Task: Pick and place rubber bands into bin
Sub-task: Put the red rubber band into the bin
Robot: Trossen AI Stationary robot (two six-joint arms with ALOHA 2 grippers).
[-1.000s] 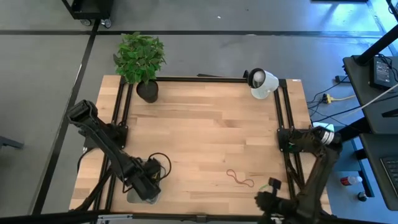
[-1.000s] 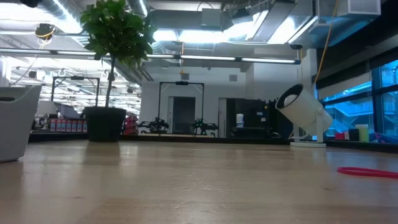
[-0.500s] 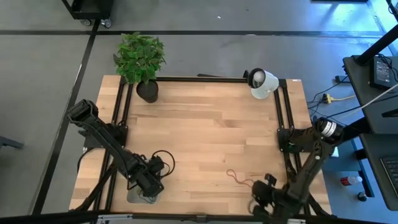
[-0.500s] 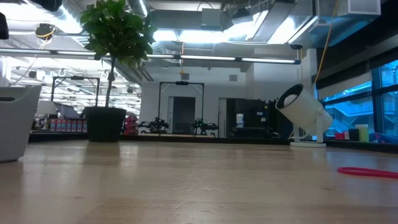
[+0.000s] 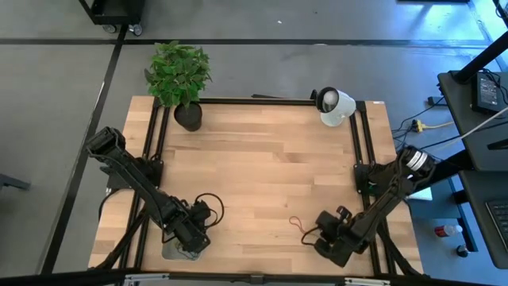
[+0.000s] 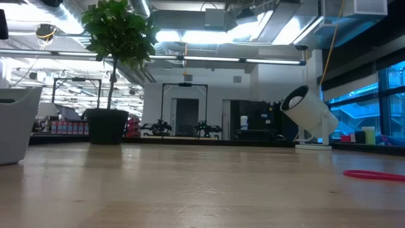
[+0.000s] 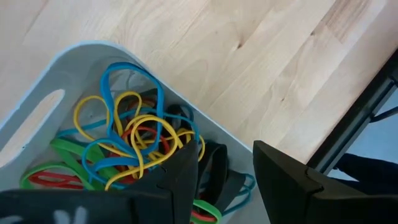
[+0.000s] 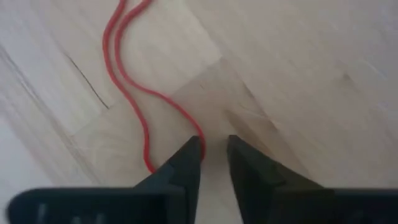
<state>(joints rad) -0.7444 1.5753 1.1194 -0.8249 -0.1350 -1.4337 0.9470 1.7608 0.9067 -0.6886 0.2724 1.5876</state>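
Note:
The bin [image 7: 74, 81] is a pale grey tray at the table's near left corner [image 5: 176, 253], seen at the left edge [image 6: 14, 126] of the low view. It holds a tangle of rubber bands [image 7: 134, 140] in blue, yellow, green, red and black. My left gripper [image 7: 227, 171] hovers open just above them. One thin red rubber band [image 8: 127, 87] lies flat on the wood near the table's near right [image 5: 304, 228], and shows in the low view [image 6: 373, 174]. My right gripper [image 8: 214, 155] is low over its end, fingers a narrow gap apart [image 5: 327, 238]. My right gripper comes at the red band's near end from above. A strand [image 8: 186, 124] runs up to one fingertip [image 8: 191, 155] and lies outside the gap. I cannot tell whether it touches. My left gripper touches nothing.
A potted plant [image 5: 181, 79] stands at the far left corner and a white lamp-like device [image 5: 335, 105] at the far right. Black rails [image 5: 361, 159] run along the table's sides. Bare wood [image 5: 262, 175] fills the middle.
My right gripper has moved from the table's near edge toward the far side, coming down onto the end of the red band. The band has stayed where it lay.

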